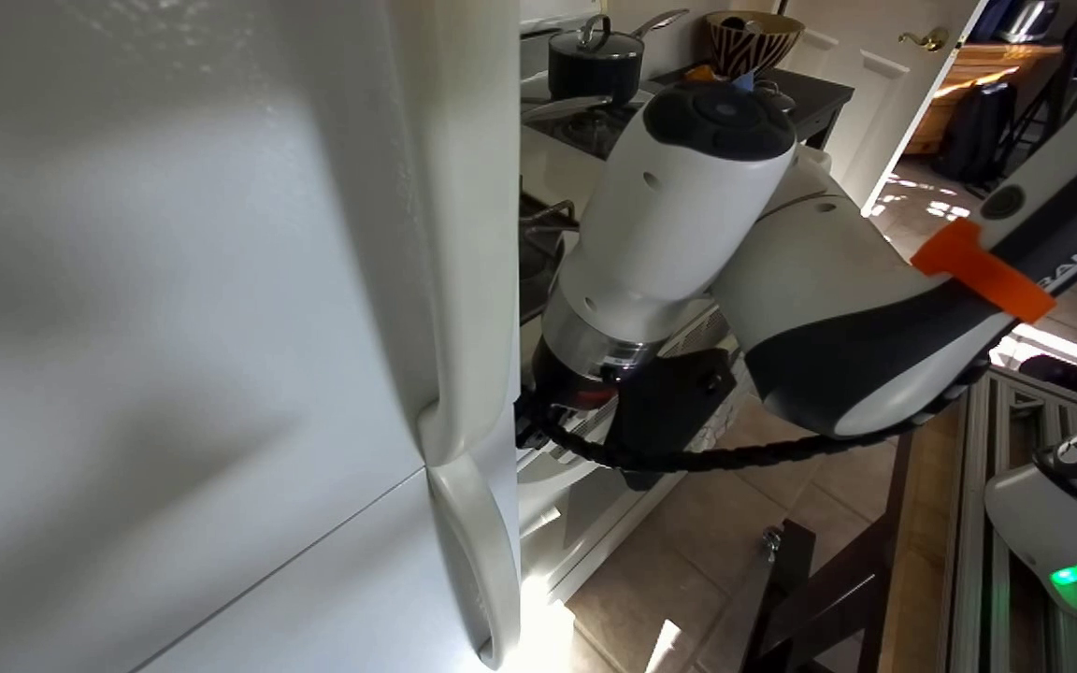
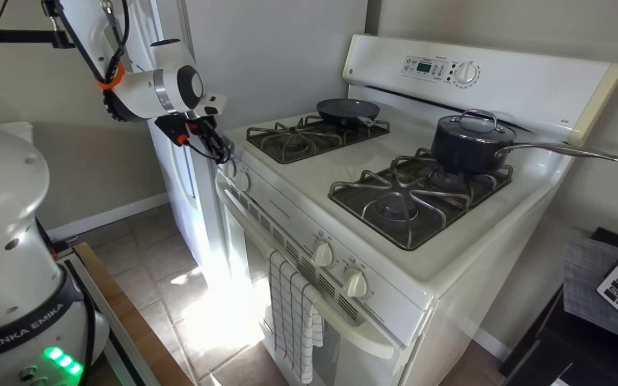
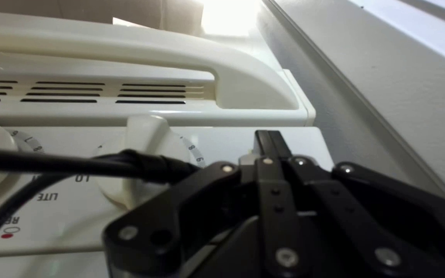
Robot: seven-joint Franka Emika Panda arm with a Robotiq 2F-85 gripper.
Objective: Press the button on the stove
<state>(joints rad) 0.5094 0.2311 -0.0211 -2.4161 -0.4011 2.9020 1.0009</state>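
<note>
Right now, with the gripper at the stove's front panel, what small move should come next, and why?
Perhaps a slight straight push of the gripper toward the stove's front panel. In the wrist view its jaws are shut into a narrow tip over the stretch between the nearest knob and the panel's end; they may hide a button there, so contact can't be judged.

The tiled floor (patchily lit) bears the stove.
</note>
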